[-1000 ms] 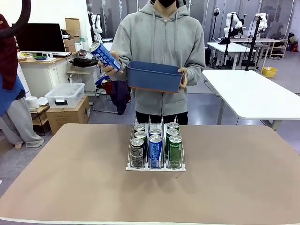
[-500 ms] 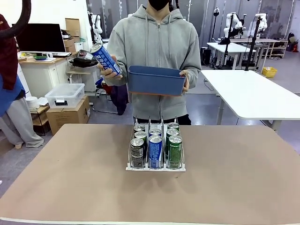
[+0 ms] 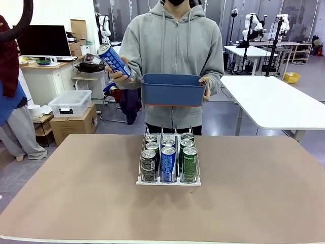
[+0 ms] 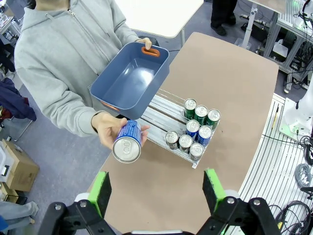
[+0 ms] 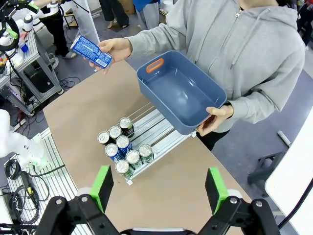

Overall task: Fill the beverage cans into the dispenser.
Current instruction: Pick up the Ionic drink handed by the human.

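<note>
Tub (image 3: pixel 172 89) farther right, above dispenser (image 3: pixel 168 183)

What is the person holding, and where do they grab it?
One hand grips a blue can around its lower end; the other hand holds the empty blue tub by one end.

— How does the left gripper (image 4: pixel 156 193) stand?
— Jaws spread wide, green pads (image 4: pixel 100 192) facing each other across the gap, wrist held high and aimed down.
— And the right gripper (image 5: pixel 159 190)?
— Likewise parted wide, green pads (image 5: pixel 215 189) well apart, wrist high, looking down.
</note>
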`<state>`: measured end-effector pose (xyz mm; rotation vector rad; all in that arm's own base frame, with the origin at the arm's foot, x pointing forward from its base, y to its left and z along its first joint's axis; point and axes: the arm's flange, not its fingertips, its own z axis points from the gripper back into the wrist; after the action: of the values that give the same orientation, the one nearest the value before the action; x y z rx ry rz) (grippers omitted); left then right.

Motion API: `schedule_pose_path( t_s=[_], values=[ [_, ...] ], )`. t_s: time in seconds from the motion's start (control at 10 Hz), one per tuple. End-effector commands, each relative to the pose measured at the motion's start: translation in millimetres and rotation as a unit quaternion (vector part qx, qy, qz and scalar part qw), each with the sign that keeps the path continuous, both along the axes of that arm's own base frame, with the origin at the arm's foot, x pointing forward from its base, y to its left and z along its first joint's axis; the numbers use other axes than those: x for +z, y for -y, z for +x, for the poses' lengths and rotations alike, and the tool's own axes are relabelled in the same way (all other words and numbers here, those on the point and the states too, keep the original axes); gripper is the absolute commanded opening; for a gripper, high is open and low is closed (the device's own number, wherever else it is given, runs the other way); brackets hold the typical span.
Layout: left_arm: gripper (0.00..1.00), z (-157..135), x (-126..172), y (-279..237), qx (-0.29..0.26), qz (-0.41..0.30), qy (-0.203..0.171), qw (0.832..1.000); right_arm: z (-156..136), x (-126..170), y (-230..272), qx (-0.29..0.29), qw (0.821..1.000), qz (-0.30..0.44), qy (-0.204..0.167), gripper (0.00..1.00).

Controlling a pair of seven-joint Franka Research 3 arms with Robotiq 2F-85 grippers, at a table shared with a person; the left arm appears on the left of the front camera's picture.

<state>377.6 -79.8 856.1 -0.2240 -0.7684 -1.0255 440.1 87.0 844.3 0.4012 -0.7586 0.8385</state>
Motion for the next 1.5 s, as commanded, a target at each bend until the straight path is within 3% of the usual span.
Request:
schedule_pose_path(
  t_s=[0.0,0.6,0.7,1.1,1.4],
  values=[
    [1.00,-2,-2,-1,-0.001,-0.001,0.002,1.000,-3,-1,0,0.002,1.000,-0.004,0.001,1.00],
    [1.00,0,0,0,0.000,0.000,0.000,1.000,-3,-1,0,0.002,1.000,-0.004,0.001,1.00],
    [1.00,12,0,-8,-0.019,0.024,0.004,1.000,-3,-1,0,0.002,1.000,-0.004,0.001,1.00],
    [1.00,20,-19,4,0.009,0.041,0.008,0.999,-3,-1,0,0.002,1.000,-0.004,0.001,1.00],
    [1.00,46,-40,20,0.008,0.056,0.013,0.998,-3,-1,0,0.002,1.000,-0.004,0.001,1.00]
  ],
)
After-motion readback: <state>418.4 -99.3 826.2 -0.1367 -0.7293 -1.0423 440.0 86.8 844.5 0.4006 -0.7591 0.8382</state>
